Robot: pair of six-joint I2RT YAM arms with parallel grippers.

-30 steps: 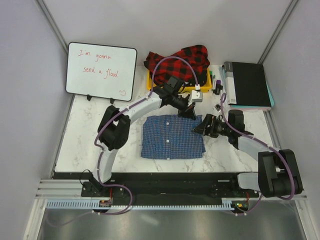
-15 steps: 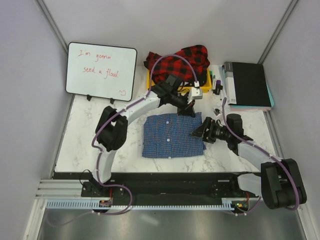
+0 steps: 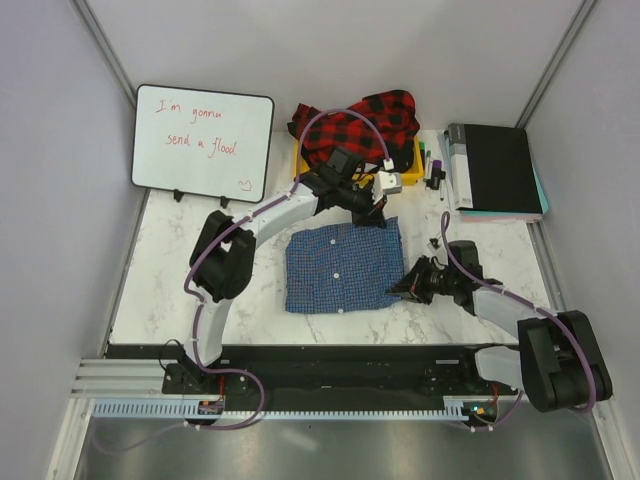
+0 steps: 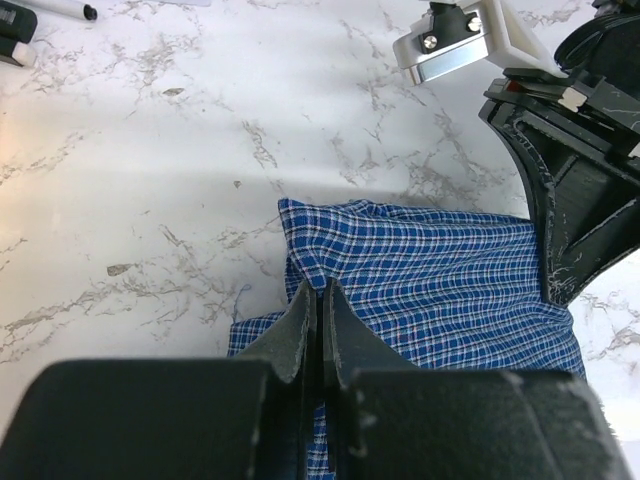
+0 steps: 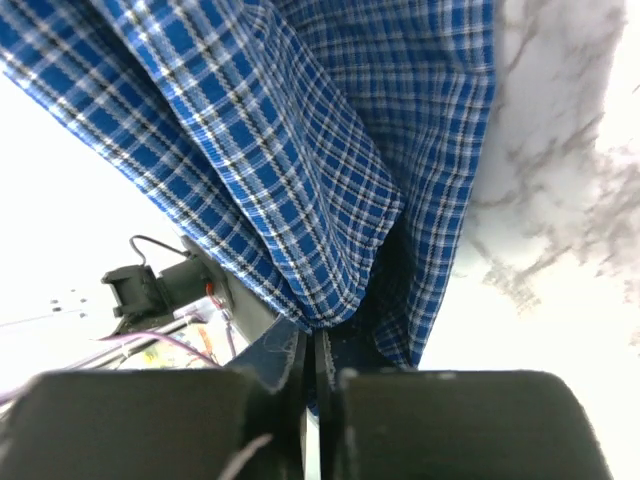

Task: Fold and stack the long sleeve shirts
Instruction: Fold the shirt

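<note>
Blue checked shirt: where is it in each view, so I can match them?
Top external: blue checked shirt at mid-table.
Left wrist: lower right, corner pinched in the left pincer.
Right wrist: upper left and centre, edge pinched in the right pincer.
Shared landmark: the white marble tabletop.

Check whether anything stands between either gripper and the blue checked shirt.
Nothing visible does. The left gripper is shut on the blue shirt at its far edge, cloth pinched between the fingertips. The right gripper is shut on a fold at the shirt's near right corner.
</note>
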